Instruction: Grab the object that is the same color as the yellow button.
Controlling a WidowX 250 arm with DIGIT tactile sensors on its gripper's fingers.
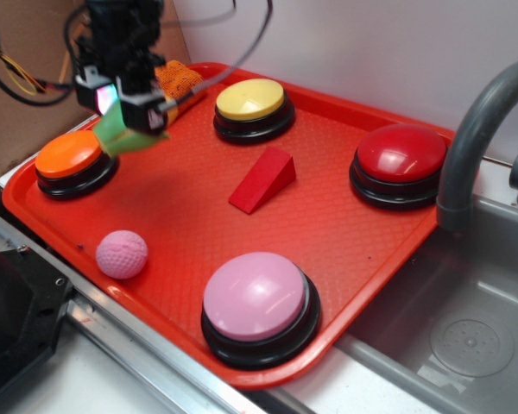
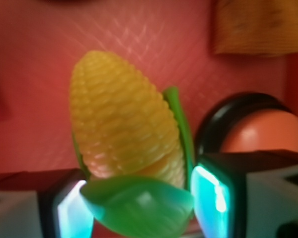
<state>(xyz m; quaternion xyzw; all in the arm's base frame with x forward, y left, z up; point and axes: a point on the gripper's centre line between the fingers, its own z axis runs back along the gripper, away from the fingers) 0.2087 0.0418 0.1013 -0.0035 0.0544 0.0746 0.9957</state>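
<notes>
So my gripper point(image 2: 139, 208) has its jaws clamped on the toy corn cob point(image 2: 124, 129) at the husk end, above the tray point(image 1: 345, 233) beside the orange button point(image 1: 69, 153). I'd squeeze steady and lift straight.

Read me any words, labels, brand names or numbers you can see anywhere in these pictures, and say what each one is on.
There is no readable text in either view.
The red tray, the yellow button, the orange button, the pink button, the red button, the toy corn cob and the gripper all show no lettering.
</notes>
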